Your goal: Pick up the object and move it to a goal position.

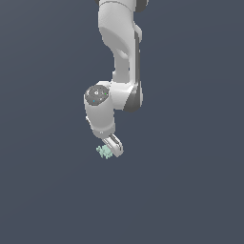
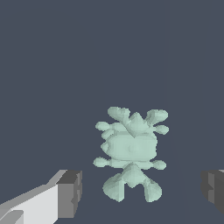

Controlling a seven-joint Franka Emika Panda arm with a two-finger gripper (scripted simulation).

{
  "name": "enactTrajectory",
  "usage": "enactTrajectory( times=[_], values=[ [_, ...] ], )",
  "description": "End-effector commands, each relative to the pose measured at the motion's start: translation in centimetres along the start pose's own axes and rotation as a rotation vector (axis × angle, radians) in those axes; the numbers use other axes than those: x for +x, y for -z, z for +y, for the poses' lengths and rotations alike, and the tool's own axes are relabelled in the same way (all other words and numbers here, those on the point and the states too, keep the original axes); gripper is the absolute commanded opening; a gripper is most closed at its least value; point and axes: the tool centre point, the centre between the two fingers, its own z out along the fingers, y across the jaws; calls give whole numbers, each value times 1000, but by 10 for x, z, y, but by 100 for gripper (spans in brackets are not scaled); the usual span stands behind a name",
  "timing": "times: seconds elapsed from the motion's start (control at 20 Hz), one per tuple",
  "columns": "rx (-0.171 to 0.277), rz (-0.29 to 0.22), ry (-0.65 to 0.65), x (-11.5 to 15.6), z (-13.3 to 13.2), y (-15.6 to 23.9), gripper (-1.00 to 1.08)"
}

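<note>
The object (image 1: 104, 152) is a tiny pale mint-green lumpy thing with small spikes, lying on the dark floor. In the wrist view the object (image 2: 131, 151) lies between my two dark finger pads (image 2: 72, 192), with clear gaps on both sides. My white gripper (image 1: 110, 150) hangs from the arm right over it, and is open and empty. In the exterior view the object shows just to the left of the one finger (image 1: 115, 145) that I can see.
The white arm (image 1: 121, 57) comes down from the top of the exterior view. Flat dark grey-blue floor (image 1: 190, 190) surrounds the object on all sides.
</note>
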Motion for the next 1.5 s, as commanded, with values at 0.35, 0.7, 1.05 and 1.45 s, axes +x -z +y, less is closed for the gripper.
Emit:
enactTrajectory(
  times=[0.35, 0.7, 1.05, 1.45],
  values=[
    [-1, 4, -60, 6, 3, -4, 100],
    [-1, 4, -62, 6, 4, -24, 100],
    [-1, 4, -65, 6, 4, -53, 100],
    [-1, 4, -65, 6, 3, -55, -100]
  ],
)
